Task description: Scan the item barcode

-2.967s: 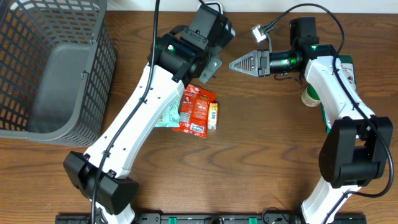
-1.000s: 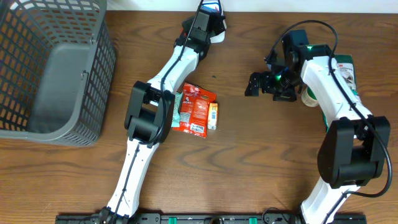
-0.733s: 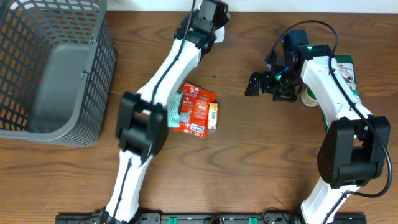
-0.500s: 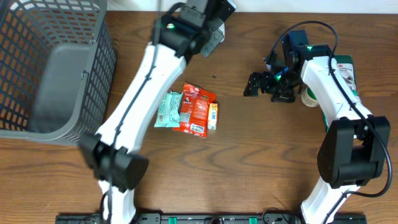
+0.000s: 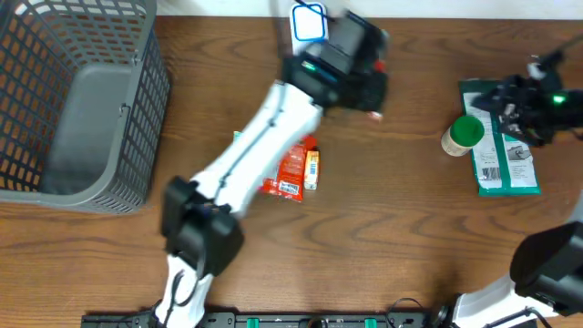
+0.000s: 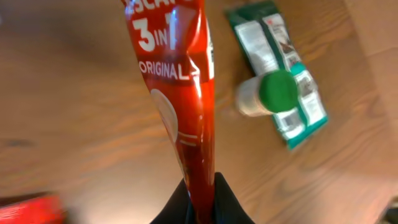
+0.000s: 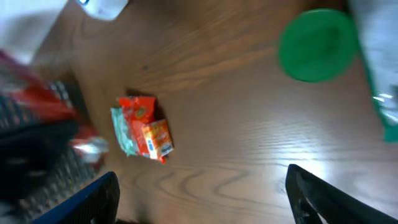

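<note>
- Got the red sachet (image 6: 180, 93) clenched by one narrow end in the left end effector (image 6: 200, 194), lifted clear of the tabletop (image 5: 392, 237) and out over the far middle, between the pile of snack packets (image 5: 290, 171) and the green-lidded cup (image 5: 465, 131).
- Looks like the putting-down step: already shown to the reader, just needs letting go over to the right.
- Can only see the printed front from the left wrist view, no barcode anywhere on it. Probably on the back face or down near the pinched end.
- Can't pin down a scanner for sure. Might be the white-and-blue thing (image 5: 308, 22) at the far edge, but too small to tell.
- Badly smeared around the left arm (image 5: 264, 146) in the overhead view, so would slow right down before letting go.
- Thin shiny foil, pinched at one end only, so expect flop and glare. Don't squeeze harder or risk crinkling the bars.
- Right end effector (image 7: 205, 196) released, fingers wide with nothing between, over by the green packet (image 5: 503, 150) at the right side — well apart from the sachet. Best left out of the way, or brought in to steady the free end in case of droop.
- Mind the cup when swinging that way. Easy to knock over.
</note>
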`<state>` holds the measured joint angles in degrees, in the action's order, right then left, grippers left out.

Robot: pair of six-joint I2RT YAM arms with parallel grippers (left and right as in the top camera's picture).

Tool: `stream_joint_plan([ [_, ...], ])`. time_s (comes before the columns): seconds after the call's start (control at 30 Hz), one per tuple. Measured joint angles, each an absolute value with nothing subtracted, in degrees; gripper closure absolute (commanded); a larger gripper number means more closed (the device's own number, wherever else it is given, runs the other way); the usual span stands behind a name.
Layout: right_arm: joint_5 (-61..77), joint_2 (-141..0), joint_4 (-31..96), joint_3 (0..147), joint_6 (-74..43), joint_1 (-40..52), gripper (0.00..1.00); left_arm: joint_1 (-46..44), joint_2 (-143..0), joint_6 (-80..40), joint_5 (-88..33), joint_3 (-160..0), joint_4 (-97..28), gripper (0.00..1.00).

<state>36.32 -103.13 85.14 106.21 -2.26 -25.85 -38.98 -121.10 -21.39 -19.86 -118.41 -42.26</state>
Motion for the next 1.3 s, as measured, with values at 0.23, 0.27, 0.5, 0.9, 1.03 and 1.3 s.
stream_joint_plan([
  [0.23, 36.07, -103.11, 85.93, 106.21, -2.26, -29.19, 0.18, -52.36, -138.43, -37.82, -21.8, -116.79, -22.81, 0.9],
  [0.27, 35.94, -103.11, 85.89, 106.21, -2.26, -29.19, 0.18, -53.56, -139.7, -38.83, -22.15, -116.71, -21.87, 0.85],
  [0.5, 34.72, -103.13, 85.91, 106.21, -2.26, -29.19, 0.14, -56.73, -141.75, -42.09, -24.18, -116.57, -10.02, 0.21],
  [0.9, 33.89, -103.13, 86.89, 106.21, -1.39, -27.27, 0.14, -49.71, -128.84, -32.51, -22.72, -116.53, -33.39, 0.2],
  [1.03, 33.65, -103.13, 86.96, 106.21, -0.78, -22.39, 0.17, -42.39, -117.01, -30.06, -18.2, -116.75, -46.61, 0.2],
  [1.3, 31.44, -103.11, 83.13, 105.43, -4.19, 1.23, 0.22, -27.49, -100.82, -24.23, -2.96, -117.14, -73.43, 0.19],
])
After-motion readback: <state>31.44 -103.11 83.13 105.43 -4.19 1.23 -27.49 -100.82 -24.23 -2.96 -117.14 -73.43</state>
